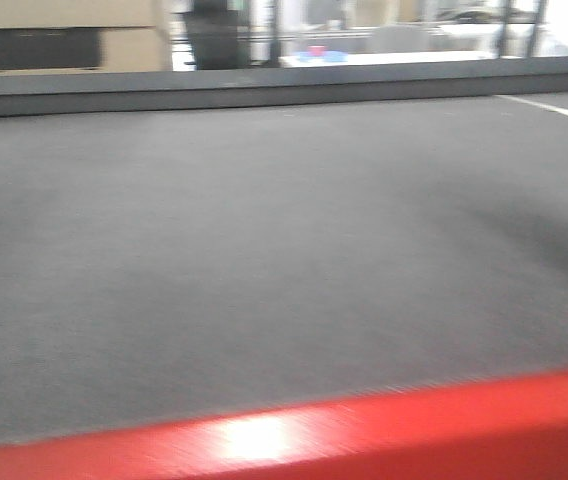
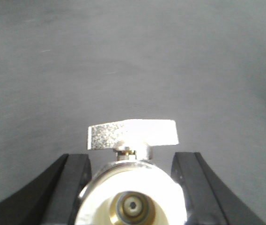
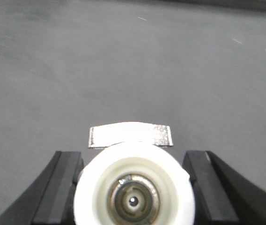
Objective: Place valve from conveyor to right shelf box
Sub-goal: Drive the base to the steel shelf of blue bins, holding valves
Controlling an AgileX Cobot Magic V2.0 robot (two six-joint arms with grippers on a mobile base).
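left claw [image 2: 132, 161] clamps a valve [image 2: 133, 185], right claw [image 3: 133, 159] clamps a second valve [image 3: 133, 187], both over the grey conveyor [image 1: 264, 250].

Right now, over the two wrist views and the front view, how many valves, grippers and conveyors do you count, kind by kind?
Valves: 2, the left valve and the right valve, one held in each gripper
Grippers: 2, the left gripper and the right gripper
Conveyor: 1
Total: 5

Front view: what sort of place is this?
Probably a factory-style line: a wide grey conveyor belt with a dark rail, a cardboard box behind, and a metal valve in the left wrist view.
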